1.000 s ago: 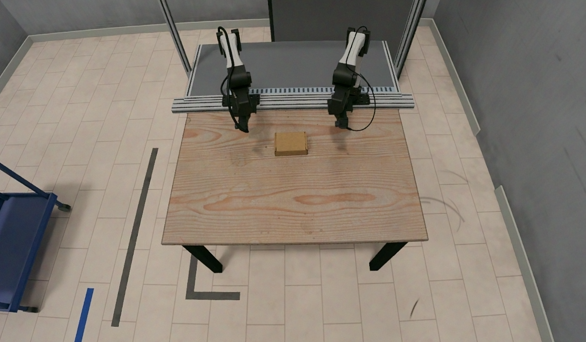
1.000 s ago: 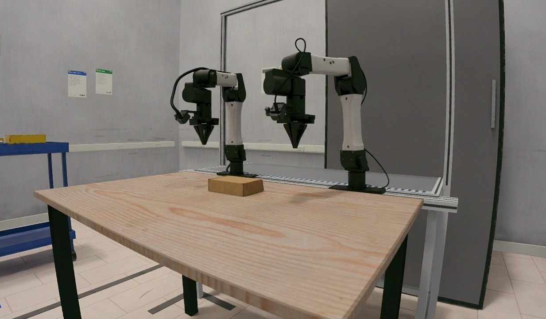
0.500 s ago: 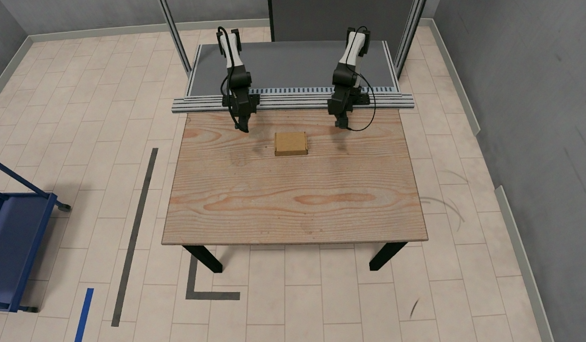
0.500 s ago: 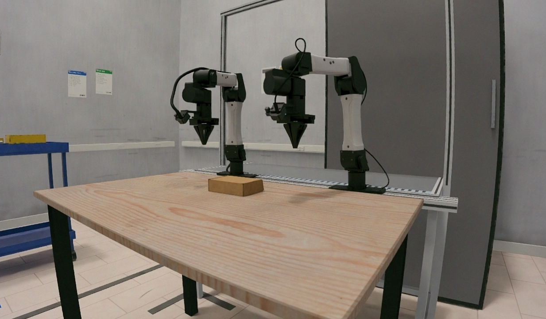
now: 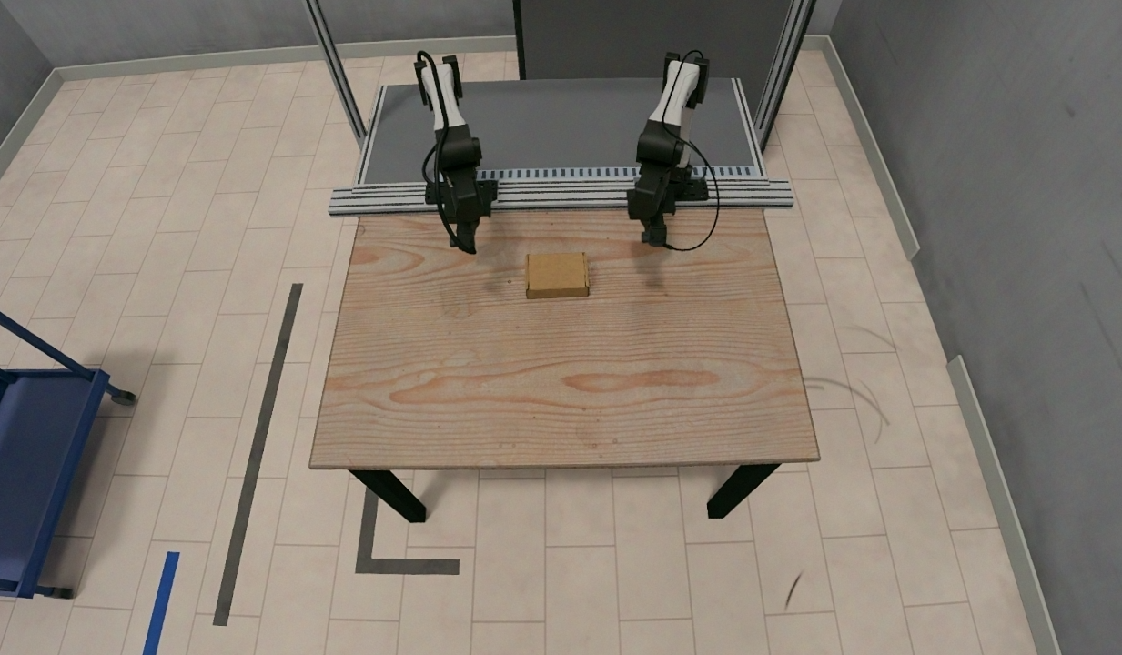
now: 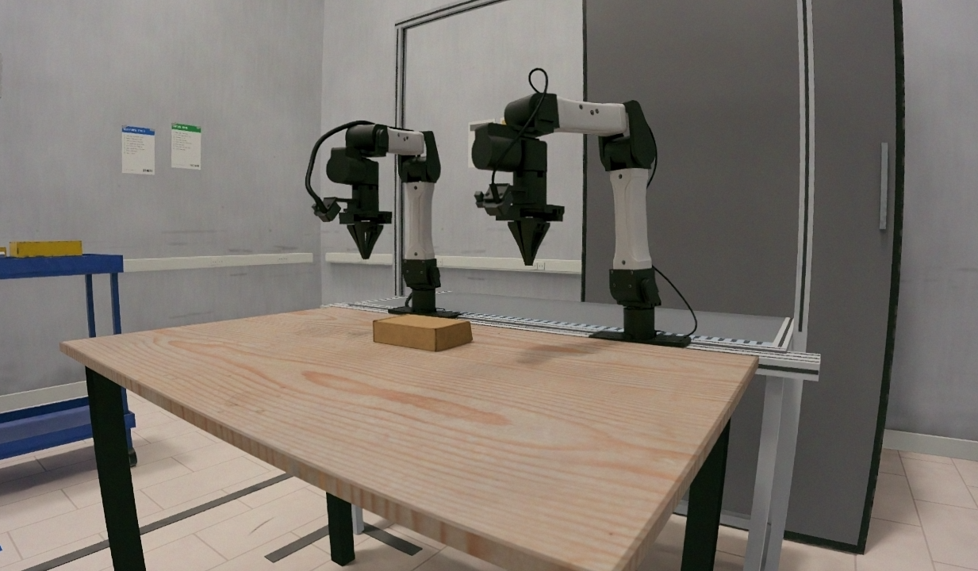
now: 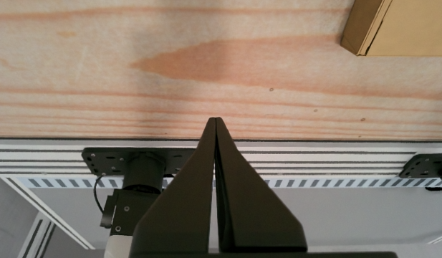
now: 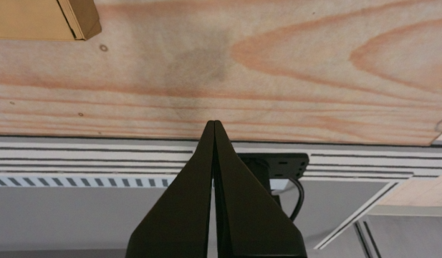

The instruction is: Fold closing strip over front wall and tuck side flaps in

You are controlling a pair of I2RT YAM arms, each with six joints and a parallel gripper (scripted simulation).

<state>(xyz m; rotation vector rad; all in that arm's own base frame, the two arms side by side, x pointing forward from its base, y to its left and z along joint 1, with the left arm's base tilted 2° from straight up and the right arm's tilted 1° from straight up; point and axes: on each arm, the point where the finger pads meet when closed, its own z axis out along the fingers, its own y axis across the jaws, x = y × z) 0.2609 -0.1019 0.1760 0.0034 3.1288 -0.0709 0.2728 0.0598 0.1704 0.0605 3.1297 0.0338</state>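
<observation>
Top view: cardboard box (image 5: 557, 273) (image 6: 415, 331) (image 7: 410, 29) (image 8: 27, 19) lies flat near the table's (image 5: 564, 423) (image 6: 407, 411) (image 7: 99, 72) (image 8: 170, 72) arm-side edge; left gripper (image 5: 653, 237) (image 6: 528, 262) (image 7: 215, 119) (image 8: 213, 122) and right gripper (image 5: 465, 246) (image 6: 366, 256) pinched narrow, empty; a needless press might buckle walls or sink flaps
</observation>
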